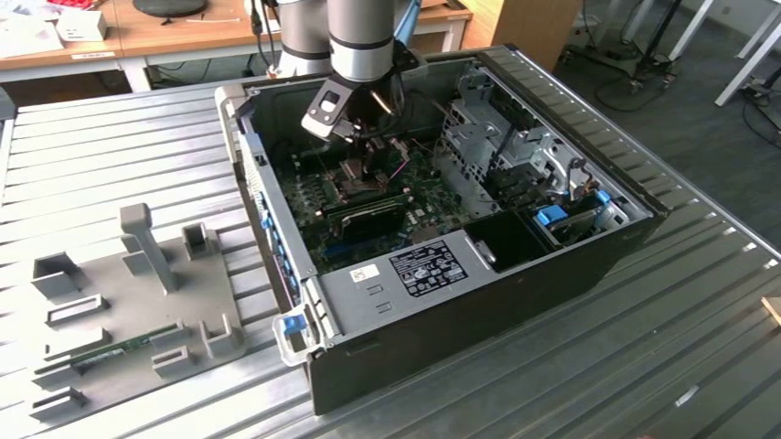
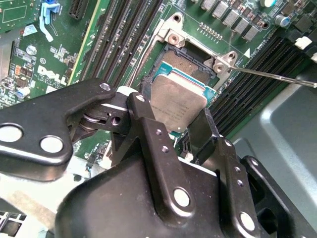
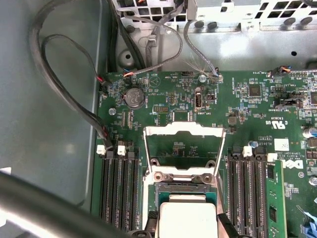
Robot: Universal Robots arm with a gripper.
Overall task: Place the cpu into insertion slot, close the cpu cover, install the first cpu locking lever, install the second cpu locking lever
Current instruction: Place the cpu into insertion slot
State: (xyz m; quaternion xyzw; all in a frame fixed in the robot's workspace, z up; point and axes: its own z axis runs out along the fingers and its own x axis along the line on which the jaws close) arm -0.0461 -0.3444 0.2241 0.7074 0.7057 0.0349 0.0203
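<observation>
Gripper: I see my gripper [image 2: 171, 113] down inside the computer case [image 1: 537, 293].
Jaws: clamped on two opposite edges of the cpu [image 2: 179, 101].
Cpu: right at the insertion slot [image 2: 187, 63], covering part of it; I cannot tell if it is seated.
Cpu cover [image 3: 183, 130]: swung open, beyond the slot.

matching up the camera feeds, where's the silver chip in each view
exterior view: too small to tell, somewhere under the tool inside the case
second wrist view: chip between the tool's fingers, partly over the socket
first wrist view: chip next to the open metal frame
shared landmark: the socket
</observation>
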